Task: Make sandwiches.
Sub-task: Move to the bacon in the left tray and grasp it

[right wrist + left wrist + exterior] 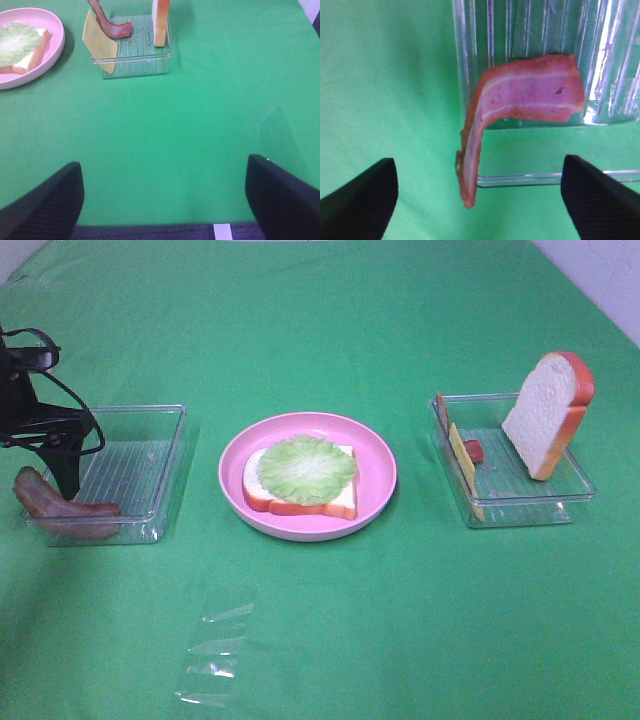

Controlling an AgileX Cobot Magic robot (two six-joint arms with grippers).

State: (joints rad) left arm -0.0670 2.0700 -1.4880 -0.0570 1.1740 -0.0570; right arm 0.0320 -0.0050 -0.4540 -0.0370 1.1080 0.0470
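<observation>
A reddish bacon strip hangs over the near left corner of the left clear tray; it also shows in the left wrist view. My left gripper is open and empty just above the strip. A white bread slice topped with frilly lettuce lies on the pink plate. The second bread slice leans upright in the right clear tray, with a yellow cheese slice and another bacon strip. My right gripper is open and empty over bare cloth, out of the high view.
A green cloth covers the table. A crumpled piece of clear plastic film lies on the cloth in front of the plate. The table's near edge shows in the right wrist view.
</observation>
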